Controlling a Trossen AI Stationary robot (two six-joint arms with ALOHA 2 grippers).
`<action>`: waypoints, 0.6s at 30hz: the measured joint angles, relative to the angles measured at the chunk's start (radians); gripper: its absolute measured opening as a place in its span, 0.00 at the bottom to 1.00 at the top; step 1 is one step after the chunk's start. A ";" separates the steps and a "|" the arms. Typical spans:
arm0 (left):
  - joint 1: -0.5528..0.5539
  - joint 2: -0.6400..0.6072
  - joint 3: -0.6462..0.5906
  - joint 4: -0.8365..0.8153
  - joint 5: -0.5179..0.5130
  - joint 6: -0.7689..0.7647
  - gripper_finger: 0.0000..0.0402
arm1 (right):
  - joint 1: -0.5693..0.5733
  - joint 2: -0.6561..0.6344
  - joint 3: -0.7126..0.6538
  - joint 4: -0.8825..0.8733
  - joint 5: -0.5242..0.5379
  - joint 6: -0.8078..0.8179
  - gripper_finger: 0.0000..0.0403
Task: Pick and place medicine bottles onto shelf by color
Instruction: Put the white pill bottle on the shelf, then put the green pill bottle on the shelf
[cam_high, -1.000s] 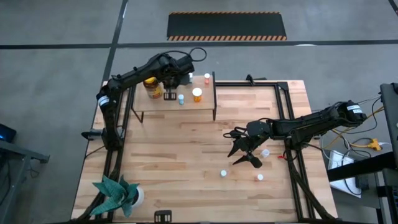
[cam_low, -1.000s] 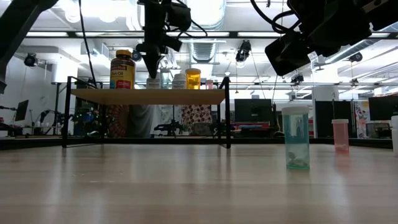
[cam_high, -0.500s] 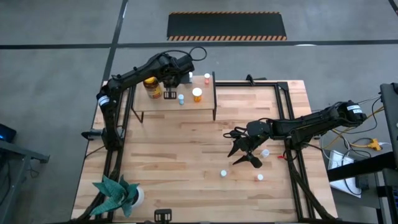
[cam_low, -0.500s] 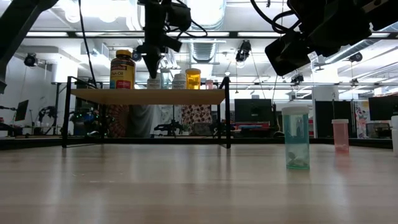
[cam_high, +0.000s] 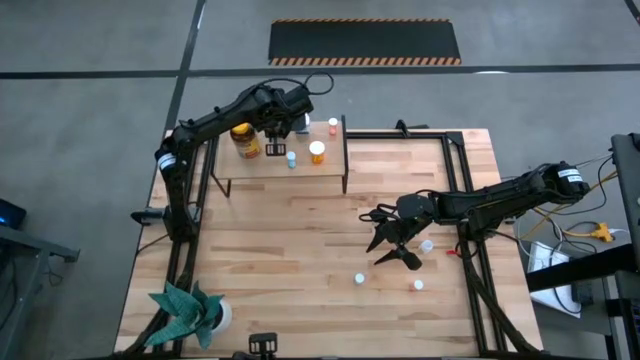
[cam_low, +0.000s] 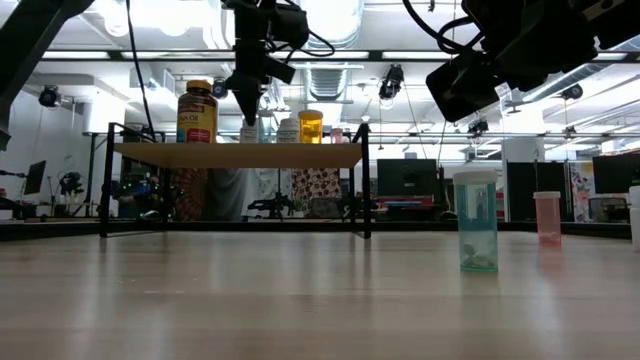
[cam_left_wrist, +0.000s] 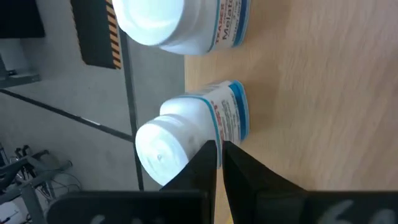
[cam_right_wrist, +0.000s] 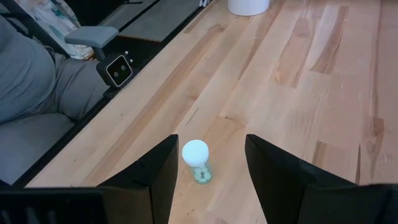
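Left gripper (cam_high: 276, 128) hangs above the shelf (cam_high: 330, 165), over its back part, and its two fingers (cam_left_wrist: 205, 165) are pressed together with almost no gap; they hold nothing. In the left wrist view two white bottles with blue labels stand just past the fingertips: the nearer white bottle (cam_left_wrist: 196, 134) is right beside the tips, and a second white bottle (cam_left_wrist: 180, 25) is close behind it.

On the shelf also stand the amber jar (cam_high: 245, 141) with a yellow lid at the left end, a small pale-blue bottle (cam_high: 291, 159), an orange bottle (cam_high: 317, 152) and a pink bottle (cam_high: 333, 126) at the back right corner. In the low view the jar (cam_low: 197, 110) and the orange bottle (cam_low: 311, 126) are upright on the board.

Right gripper (cam_high: 398, 243) hovers above the right part of the table (cam_high: 290, 250), well apart from the shelf. Its fingers (cam_right_wrist: 155, 171) are spread wide and empty. Between them, lower on the tabletop, a clear bottle with a white cap (cam_right_wrist: 196, 160) stands upright. In the high view three small bottles are on the table near this gripper: one just to its right (cam_high: 427, 245), one in front of it (cam_high: 359, 279) and one further right (cam_high: 418, 285).

A potted green plant (cam_high: 190, 310) stands at the front left corner of the table.
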 joint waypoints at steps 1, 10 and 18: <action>0.000 0.000 0.000 -0.003 0.000 -0.001 0.02 | 0.000 0.000 0.000 0.000 0.000 0.000 0.44; -0.037 -0.003 0.000 -0.042 0.000 -0.057 0.02 | 0.000 0.000 0.000 0.000 0.000 0.000 0.44; -0.236 -0.053 0.011 -0.072 0.007 -0.249 0.02 | 0.000 0.000 0.000 0.000 0.000 0.054 0.44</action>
